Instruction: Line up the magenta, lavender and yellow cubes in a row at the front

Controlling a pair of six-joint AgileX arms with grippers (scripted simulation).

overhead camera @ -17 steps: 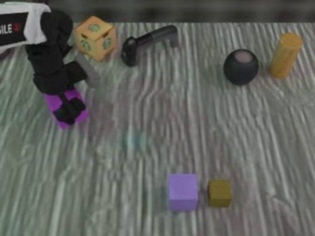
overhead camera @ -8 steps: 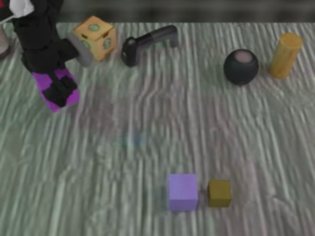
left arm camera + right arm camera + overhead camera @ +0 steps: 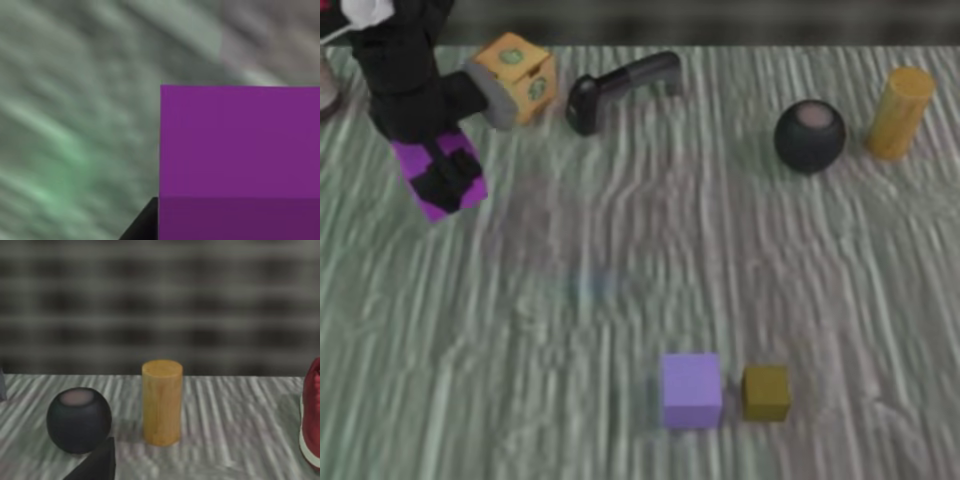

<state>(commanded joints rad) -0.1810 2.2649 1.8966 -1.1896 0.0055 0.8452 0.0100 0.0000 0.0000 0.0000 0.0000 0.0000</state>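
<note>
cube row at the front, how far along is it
Done: the lavender cube and yellow cube sit side by side at the front. In hand: the left gripper holds the magenta cube at the far left. Left: carry it to the row's left end, beside the lavender one.

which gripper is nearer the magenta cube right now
Left. The left gripper is clamped on the magenta cube at the table's far left; the right gripper is out of the top view.

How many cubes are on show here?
4: magenta cube held in the left gripper far left; patterned orange cube at back left; lavender cube and yellow cube front centre.
</note>
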